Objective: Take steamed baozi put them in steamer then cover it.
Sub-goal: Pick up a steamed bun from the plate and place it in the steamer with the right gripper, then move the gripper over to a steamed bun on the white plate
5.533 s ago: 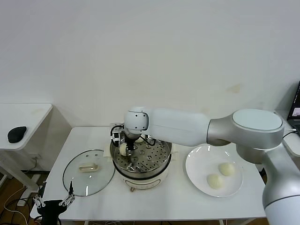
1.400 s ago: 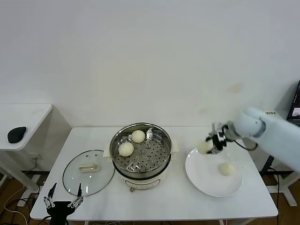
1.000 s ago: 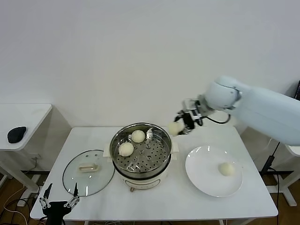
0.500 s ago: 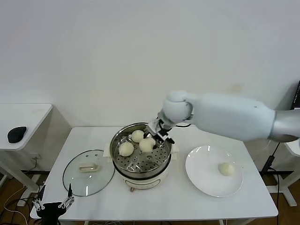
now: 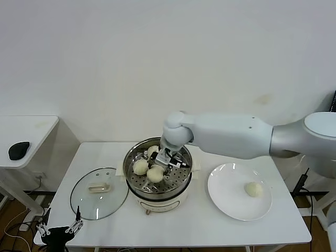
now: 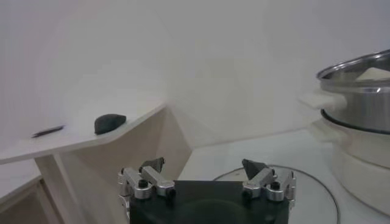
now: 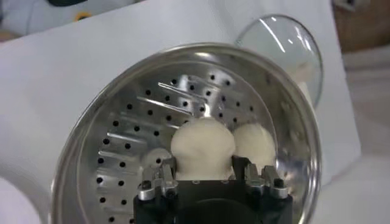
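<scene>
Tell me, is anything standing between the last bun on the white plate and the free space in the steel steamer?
Yes. The right hand, with a cream-white bun between its fingers, is inside the round steel steamer now. The last round bun lies on the flat white plate; the table between them looks bare.

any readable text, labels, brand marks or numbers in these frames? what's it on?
None readable.
Steamer, its white base, the glass cover and the plate: no print visible.
Right gripper, around a baozi, and left gripper: no markings legible.
</scene>
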### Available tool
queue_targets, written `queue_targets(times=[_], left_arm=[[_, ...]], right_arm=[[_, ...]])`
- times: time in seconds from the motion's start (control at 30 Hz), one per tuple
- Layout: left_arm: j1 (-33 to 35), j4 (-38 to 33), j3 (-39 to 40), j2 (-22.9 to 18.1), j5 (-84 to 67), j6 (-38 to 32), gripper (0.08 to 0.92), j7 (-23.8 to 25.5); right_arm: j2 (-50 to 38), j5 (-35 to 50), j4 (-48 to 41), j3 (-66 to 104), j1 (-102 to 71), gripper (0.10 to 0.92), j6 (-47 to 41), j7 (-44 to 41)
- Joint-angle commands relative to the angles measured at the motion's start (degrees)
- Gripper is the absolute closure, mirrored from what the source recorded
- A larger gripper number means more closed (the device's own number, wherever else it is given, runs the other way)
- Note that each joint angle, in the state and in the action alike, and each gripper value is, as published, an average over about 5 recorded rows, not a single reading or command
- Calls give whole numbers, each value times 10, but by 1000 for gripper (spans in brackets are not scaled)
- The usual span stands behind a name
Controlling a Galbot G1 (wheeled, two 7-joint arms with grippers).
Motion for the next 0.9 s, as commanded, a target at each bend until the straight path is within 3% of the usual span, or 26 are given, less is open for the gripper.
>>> queue_targets(times=[0.03, 0.4, 0.7, 0.9], left_arm=[[0, 3, -2, 1, -2, -1, 177, 0], [-5, 9, 1, 1, -3, -1, 177, -1], [-6, 6, -2, 7, -4, 0, 177, 1], [-6, 2, -12, 20, -5, -1, 177, 9]], right_arm=[[23, -29, -9, -10, -4, 440, 58, -9], [18, -21, 3, -16, 0, 420, 57, -17], [-24, -10, 14, 5, 20, 213, 42, -12], [-122, 29, 40, 41, 56, 203, -106, -12]])
